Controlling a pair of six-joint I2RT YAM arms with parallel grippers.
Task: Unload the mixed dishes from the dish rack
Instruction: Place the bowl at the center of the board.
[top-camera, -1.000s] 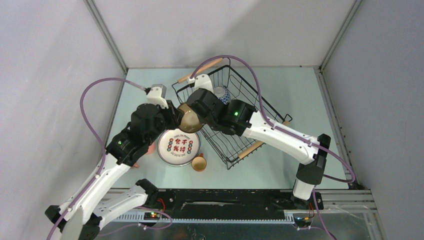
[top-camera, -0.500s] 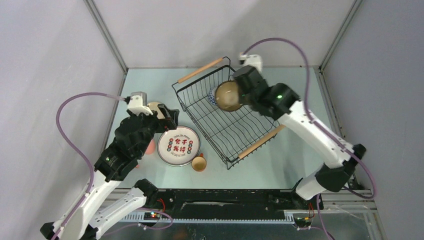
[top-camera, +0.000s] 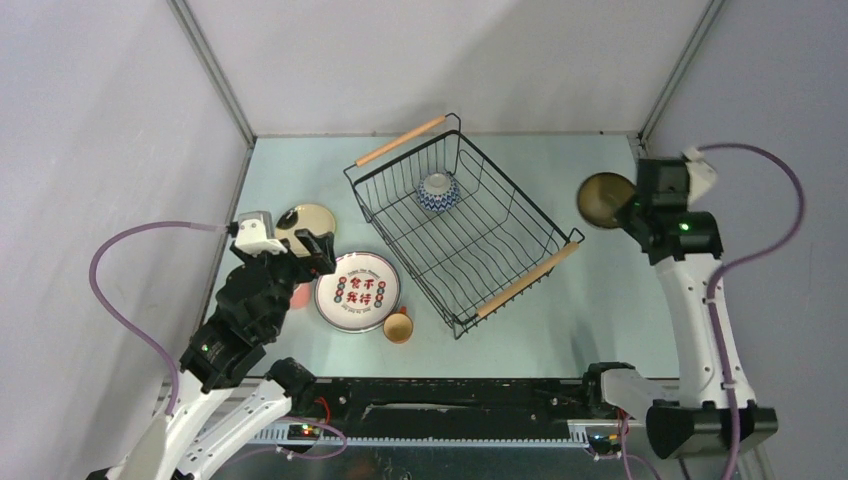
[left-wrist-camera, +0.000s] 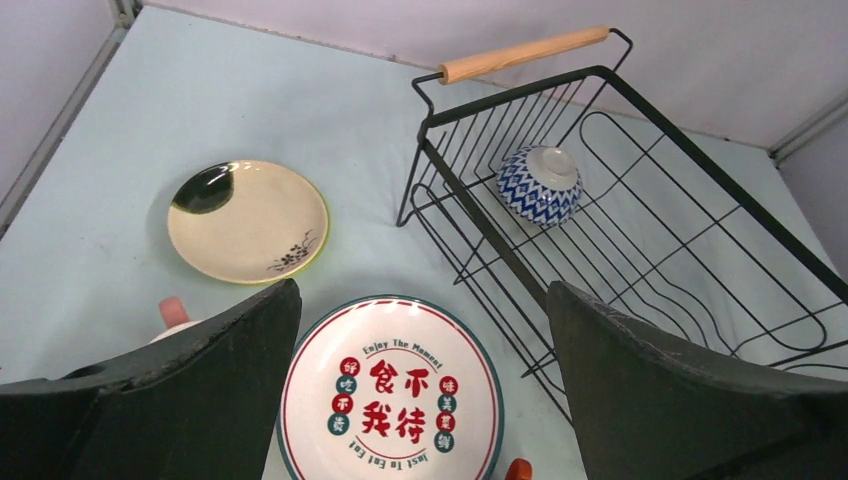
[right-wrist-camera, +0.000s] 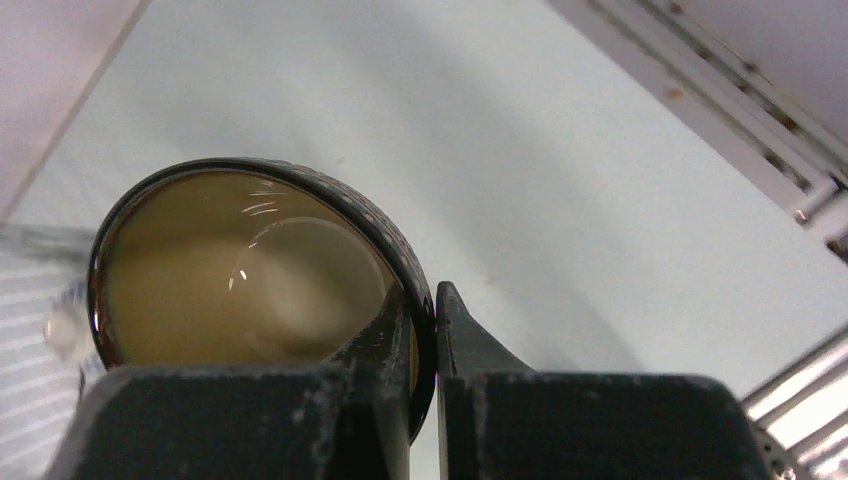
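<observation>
Now the right gripper (right-wrist-camera: 422, 300) is pinching the brown bowl (right-wrist-camera: 240, 270) by its rim near the right edge of the table (top-camera: 600, 290); it is looking glazed, probably slippery and breakable. The left gripper (left-wrist-camera: 420, 300) is gaping wide, empty.

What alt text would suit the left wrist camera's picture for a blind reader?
The open left end effector frames a pale table: a white plate with red characters nearest, a cream saucer to its upper left, and a black wire rack holding one blue-patterned bowl.

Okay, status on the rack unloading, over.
Left gripper open, empty. Right gripper shut on tan dark-rimmed bowl, right of black wire dish rack. Blue-patterned bowl upside-down in rack. Nothing in the way.
</observation>
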